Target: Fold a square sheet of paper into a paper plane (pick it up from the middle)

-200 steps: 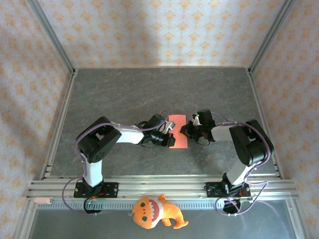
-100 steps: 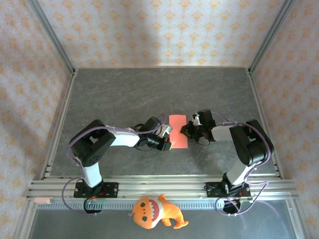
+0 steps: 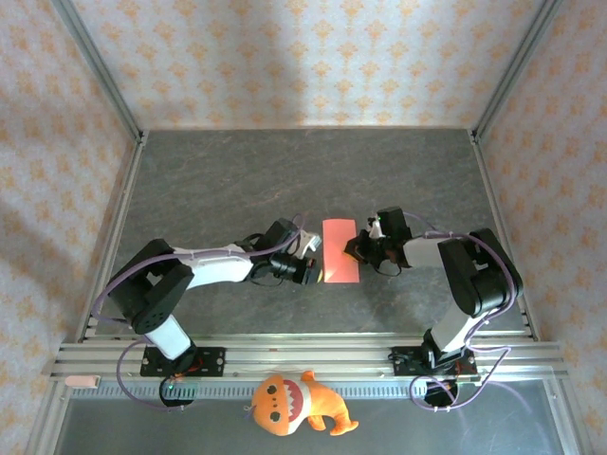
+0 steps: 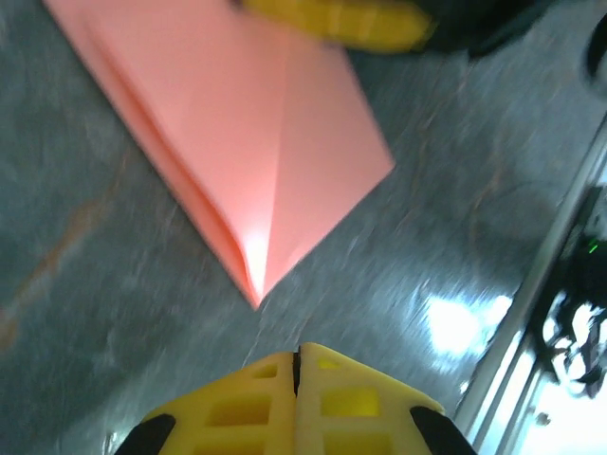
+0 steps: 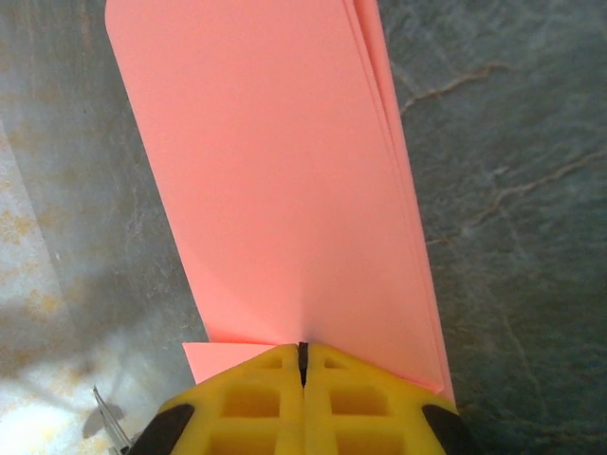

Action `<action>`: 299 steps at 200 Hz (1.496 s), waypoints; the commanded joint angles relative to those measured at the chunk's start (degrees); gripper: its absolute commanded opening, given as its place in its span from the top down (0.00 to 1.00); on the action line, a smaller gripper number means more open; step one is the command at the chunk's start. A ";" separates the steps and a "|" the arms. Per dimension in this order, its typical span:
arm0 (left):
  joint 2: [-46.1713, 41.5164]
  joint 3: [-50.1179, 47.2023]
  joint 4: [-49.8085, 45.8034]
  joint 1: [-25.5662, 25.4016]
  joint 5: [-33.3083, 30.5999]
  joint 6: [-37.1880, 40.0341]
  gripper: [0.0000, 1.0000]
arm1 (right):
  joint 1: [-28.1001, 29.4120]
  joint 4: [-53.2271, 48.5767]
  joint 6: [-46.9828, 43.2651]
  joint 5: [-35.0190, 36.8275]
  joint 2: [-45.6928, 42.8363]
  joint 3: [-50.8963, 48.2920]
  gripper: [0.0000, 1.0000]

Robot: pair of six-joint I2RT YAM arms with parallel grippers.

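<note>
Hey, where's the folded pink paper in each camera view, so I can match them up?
Top external: pink paper near picture centre.
Left wrist: pink paper upper left, one corner pointing down.
Right wrist: pink paper centre, running to the top edge.
Shared landmark: right gripper at the paper's edge.

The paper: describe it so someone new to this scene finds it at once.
On the dark grey table, look just right of centre, between the left gripper and the right gripper. The paper lies flat there, a folded pink strip, unlike the plump orange toy below the near rail.
</note>
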 commanded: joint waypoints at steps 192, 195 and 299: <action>19.09 14.36 -3.54 0.96 -7.78 3.27 1.00 | 0.81 -12.93 4.07 4.50 -19.05 -8.74 0.65; 19.03 13.95 -3.32 0.99 -7.74 3.18 1.00 | 1.05 -12.94 4.21 4.43 -19.04 -8.77 0.64; 18.53 9.42 0.25 0.97 -6.88 2.10 1.00 | 4.36 -11.84 9.38 6.19 -18.47 -10.85 0.55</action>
